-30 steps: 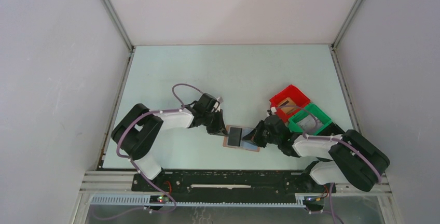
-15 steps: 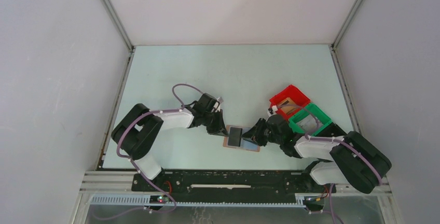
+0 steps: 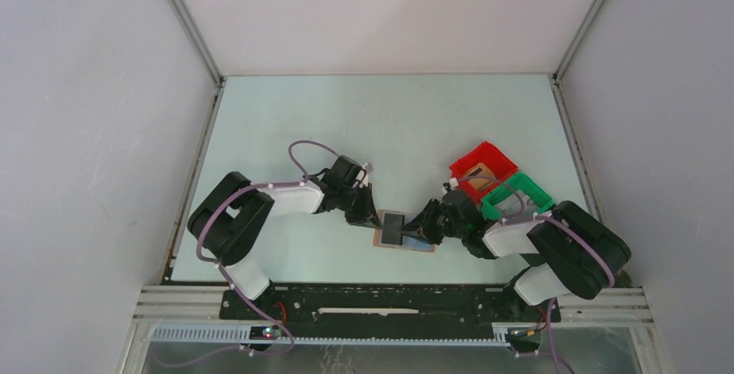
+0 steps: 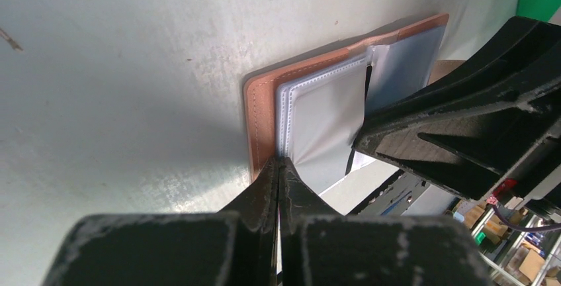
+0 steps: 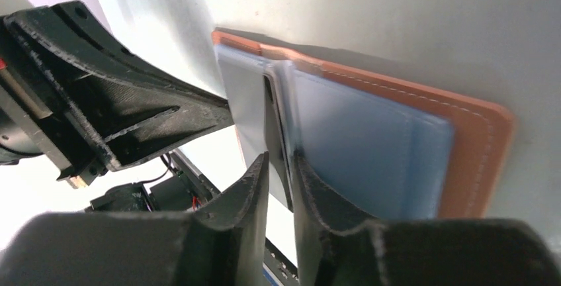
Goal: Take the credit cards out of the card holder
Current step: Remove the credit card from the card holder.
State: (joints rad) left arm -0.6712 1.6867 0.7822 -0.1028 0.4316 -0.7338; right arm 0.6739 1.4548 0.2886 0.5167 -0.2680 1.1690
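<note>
"White walls close in a pale green table (image 3: 363, 123), and from overhead the card holder (image 3: 422, 244) lies opened flat near the front edge, between the two arms. What does that view hide?"

"The fingertips. The left wrist camera shows the left gripper (image 4: 278, 167) pressed together, its tip at the holder's tan stitched edge. The right wrist camera shows the right gripper (image 5: 281, 177) with its fingers slightly parted. The edge of a loose grey leaf lines up with the gap, but whether it is touched cannot be told."

"And the holder itself?"

"Tan-brown outer cover, blue-grey panels inside, pale stitching along the border, one thin leaf standing up at the fold. Only the overhead view takes in both the red bin (image 3: 480, 151) and the green bin (image 3: 530, 185), side by side beyond the right arm."
</note>
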